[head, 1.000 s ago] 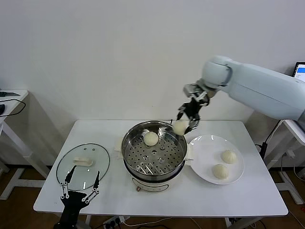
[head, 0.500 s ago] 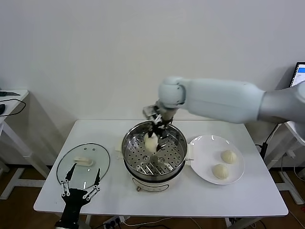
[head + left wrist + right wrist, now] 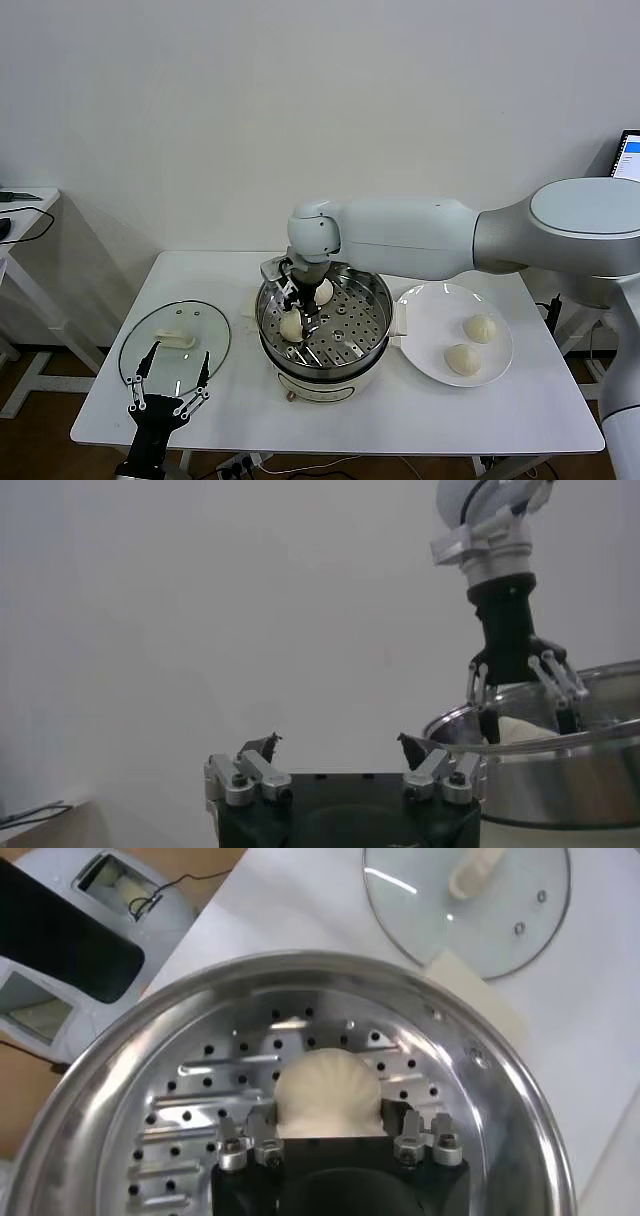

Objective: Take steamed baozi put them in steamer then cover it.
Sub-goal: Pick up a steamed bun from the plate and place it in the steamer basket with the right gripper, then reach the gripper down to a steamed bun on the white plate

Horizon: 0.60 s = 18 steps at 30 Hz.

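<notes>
My right gripper [image 3: 298,312] reaches down into the steamer [image 3: 375,300] and is shut on a steamed baozi [image 3: 291,326], low over the left part of the perforated tray. In the right wrist view the baozi [image 3: 327,1088] sits between the fingers of the right gripper [image 3: 328,1120]. A second baozi [image 3: 323,291] lies at the back of the tray. Two more baozi [image 3: 481,328] [image 3: 461,359] lie on the white plate [image 3: 430,320]. My left gripper [image 3: 168,400] is open and empty at the table's front left, by the lid.
The round glass lid [image 3: 175,345] with its white handle lies flat on the table left of the steamer; it also shows in the right wrist view [image 3: 470,898]. The steamer stands on a white base mid-table. A side table stands at the far left.
My right arm swung left from above the steamer's right rim and lowered the baozi into the left part of the tray. The left arm stayed put.
</notes>
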Available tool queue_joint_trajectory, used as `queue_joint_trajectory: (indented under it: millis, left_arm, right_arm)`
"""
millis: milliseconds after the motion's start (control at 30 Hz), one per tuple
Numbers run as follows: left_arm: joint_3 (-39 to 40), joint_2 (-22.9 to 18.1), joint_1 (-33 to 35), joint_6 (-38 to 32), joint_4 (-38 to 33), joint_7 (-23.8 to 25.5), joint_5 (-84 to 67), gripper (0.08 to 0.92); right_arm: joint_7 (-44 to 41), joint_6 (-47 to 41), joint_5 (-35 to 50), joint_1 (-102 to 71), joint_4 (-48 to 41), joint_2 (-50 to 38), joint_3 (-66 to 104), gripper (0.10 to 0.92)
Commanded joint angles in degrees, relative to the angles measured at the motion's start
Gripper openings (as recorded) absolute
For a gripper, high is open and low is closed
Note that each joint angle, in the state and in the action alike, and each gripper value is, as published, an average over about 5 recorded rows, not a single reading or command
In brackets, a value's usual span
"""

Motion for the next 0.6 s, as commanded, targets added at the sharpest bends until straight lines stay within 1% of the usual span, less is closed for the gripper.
queue_joint_trajectory:
  millis: [33, 100, 200, 300, 600]
  left_arm:
    - [-0.04, -0.04, -0.03, -0.02, -0.1, -0.03, -0.02, 0.823]
    - [-0.09, -0.07, 0.06, -0.04, -0.15, -0.02, -0.01, 0.823]
    - [-0.1, -0.01, 0.11, -0.05, -0.07, 0.0, 0.01, 0.823]
    - [0.06, 0.06, 0.02, 0.01, 0.02, 0.02, 0.02, 0.823]
    - [0.94, 0.29, -0.2, 0.15, 0.29, 0.02, 0.38, 0.823]
  right_arm:
    - [1.97, -0.66, -0.07, -0.88, -0.64, 1.97, -0.27, 0.777]
    - [2.24, -0.66, 0.0, -0.47, 0.13, 0.94, 0.45, 0.809]
    - [1.81, -0.44, -0.22, 0.99, 2.3, -1.69, 1.3, 0.821]
    - [0.53, 0.18, -1.17, 2.99, 5.31, -6.24, 2.36, 0.822]
    - [-8.58, 6.77, -4.91, 10.46, 13.11, -28.24, 5.28, 0.823]
